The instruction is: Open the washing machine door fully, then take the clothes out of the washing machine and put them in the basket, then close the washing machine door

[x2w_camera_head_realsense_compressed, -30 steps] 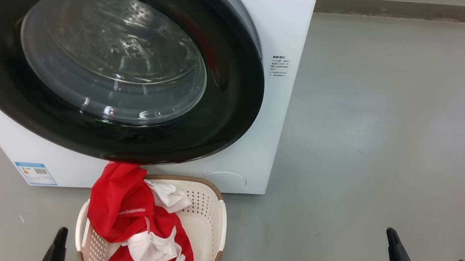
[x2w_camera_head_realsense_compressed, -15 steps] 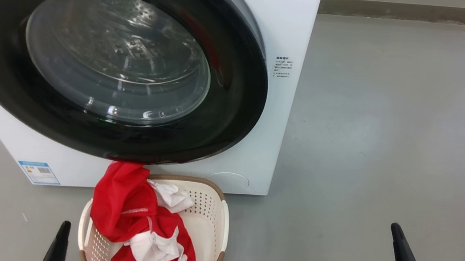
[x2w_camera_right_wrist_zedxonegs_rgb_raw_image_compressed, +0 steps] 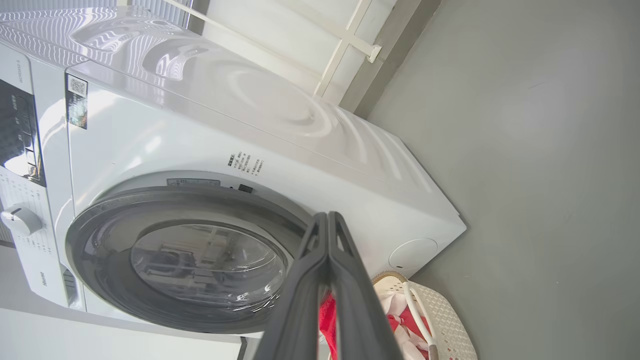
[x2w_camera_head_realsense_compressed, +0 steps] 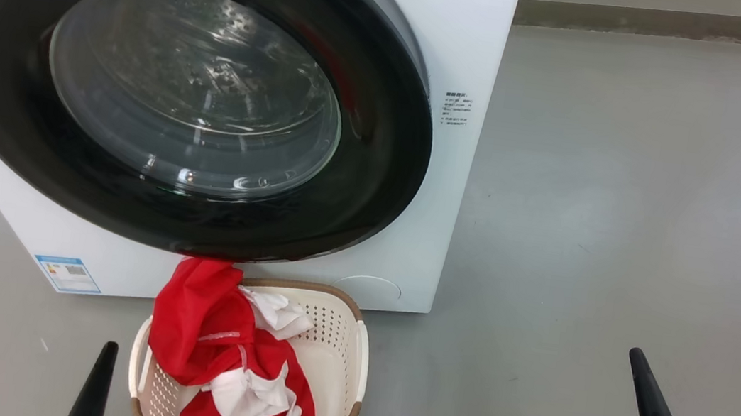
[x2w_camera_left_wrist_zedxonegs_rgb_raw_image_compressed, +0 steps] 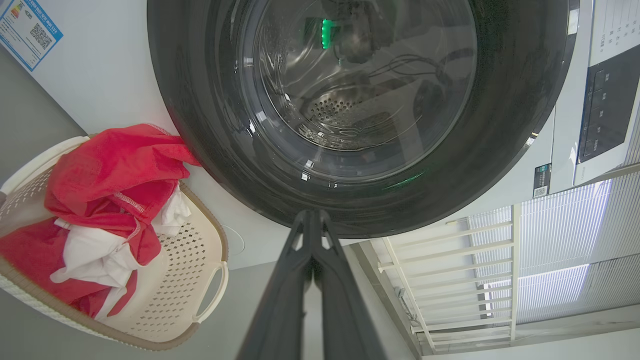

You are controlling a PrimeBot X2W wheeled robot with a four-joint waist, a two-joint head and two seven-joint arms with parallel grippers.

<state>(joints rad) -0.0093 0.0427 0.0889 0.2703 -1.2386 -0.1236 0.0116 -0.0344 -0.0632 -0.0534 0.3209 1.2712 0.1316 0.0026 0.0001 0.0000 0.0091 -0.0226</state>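
The washing machine (x2w_camera_head_realsense_compressed: 456,47) is white, and its door (x2w_camera_head_realsense_compressed: 376,166), black-rimmed with a clear glass bowl, stands slightly ajar. Through the glass I see bare steel drum (x2w_camera_left_wrist_zedxonegs_rgb_raw_image_compressed: 345,107). Red and white clothes (x2w_camera_head_realsense_compressed: 215,352) fill the left part of the cream basket (x2w_camera_head_realsense_compressed: 336,361), which stands on the floor just below the door. My left gripper (x2w_camera_head_realsense_compressed: 96,379) is shut and holds nothing, low and left of the basket. My right gripper (x2w_camera_head_realsense_compressed: 648,395) is shut and holds nothing, well off to the right. Both also show shut in their wrist views, the left (x2w_camera_left_wrist_zedxonegs_rgb_raw_image_compressed: 311,220) and the right (x2w_camera_right_wrist_zedxonegs_rgb_raw_image_compressed: 327,220).
Grey floor (x2w_camera_head_realsense_compressed: 629,199) stretches wide to the right of the washer. A blue sticker (x2w_camera_head_realsense_compressed: 67,274) sits low on the washer front. A control panel (x2w_camera_left_wrist_zedxonegs_rgb_raw_image_compressed: 605,110) and a dial (x2w_camera_right_wrist_zedxonegs_rgb_raw_image_compressed: 20,221) are on the washer's top band. A white railing (x2w_camera_left_wrist_zedxonegs_rgb_raw_image_compressed: 450,260) stands beyond it.
The whole head view has shifted slightly right and down, so the camera moved. The door, basket and clothes stay as they were. Both grippers stay shut.
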